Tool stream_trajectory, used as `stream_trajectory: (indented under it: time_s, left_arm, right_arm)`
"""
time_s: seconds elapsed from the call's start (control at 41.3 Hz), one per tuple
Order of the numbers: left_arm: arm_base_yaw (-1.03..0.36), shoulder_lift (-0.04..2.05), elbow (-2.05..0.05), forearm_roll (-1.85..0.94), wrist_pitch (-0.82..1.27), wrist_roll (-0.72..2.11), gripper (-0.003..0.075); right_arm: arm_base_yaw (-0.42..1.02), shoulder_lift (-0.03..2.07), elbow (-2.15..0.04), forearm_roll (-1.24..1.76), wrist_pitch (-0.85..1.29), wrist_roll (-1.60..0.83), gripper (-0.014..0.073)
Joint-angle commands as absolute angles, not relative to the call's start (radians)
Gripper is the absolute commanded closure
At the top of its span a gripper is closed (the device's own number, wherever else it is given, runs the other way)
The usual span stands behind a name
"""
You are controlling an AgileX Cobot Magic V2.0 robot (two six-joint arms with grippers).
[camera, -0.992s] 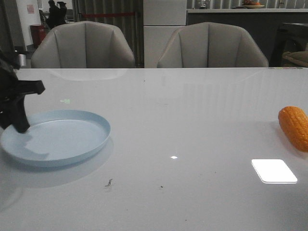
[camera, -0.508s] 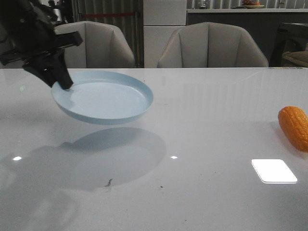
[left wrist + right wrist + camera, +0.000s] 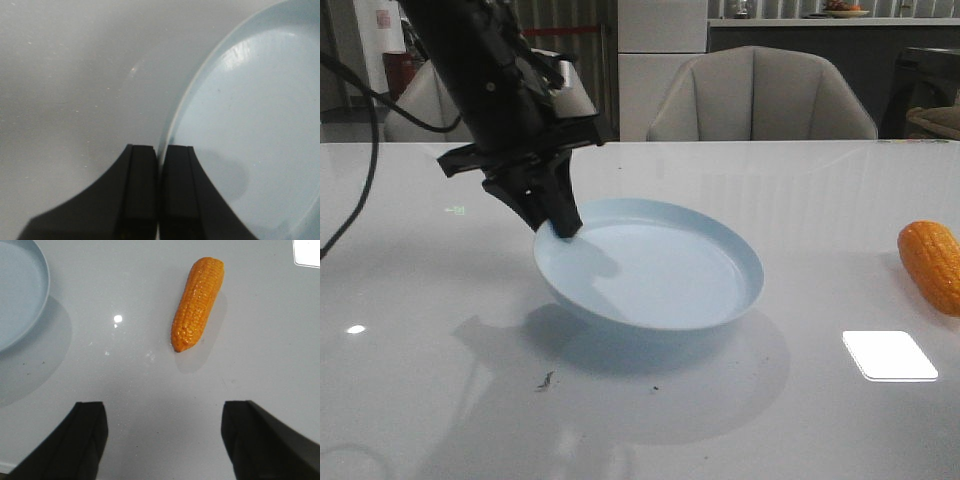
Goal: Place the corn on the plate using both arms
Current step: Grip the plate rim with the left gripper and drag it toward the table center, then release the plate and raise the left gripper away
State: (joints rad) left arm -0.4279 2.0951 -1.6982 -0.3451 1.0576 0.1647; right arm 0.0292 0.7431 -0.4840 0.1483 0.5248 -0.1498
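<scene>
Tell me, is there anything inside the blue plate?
No, the plate looks bare inside. The left tool pinches its rim, hiding only that small bit. The corn lies apart on the table.

a lounge-like room: padded chairs (image 3: pixel 760 95) behind a white table (image 3: pixel 650 420).

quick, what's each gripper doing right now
Left gripper: shut on the rim of the plate, which hangs tilted above the table.
Right gripper: open, holding nothing; the corn lies ahead of it.
</scene>
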Motion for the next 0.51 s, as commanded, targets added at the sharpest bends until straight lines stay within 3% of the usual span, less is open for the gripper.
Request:
stream_trajectory:
  time_s: [0.0,0.242,0.484]
  left_arm:
    - [-0.452,2.063,-1.731,-0.381,1.048,0.161,0.0631]
    - [-0.458,2.126,-1.731,-0.376,1.062,0.161,0.0605]
    - [-0.458,2.138,-1.731,-0.368,1.071,0.161,0.0401]
  right_arm:
    - [0.028,0.743,-0.522,0.146,0.465,-0.151,0.0012]
    - [0.028,0.743,-0.522,0.146,0.482,-0.151,0.0012]
    - [0.028,0.743,-0.522,0.146,0.495,-0.151,0.0012]
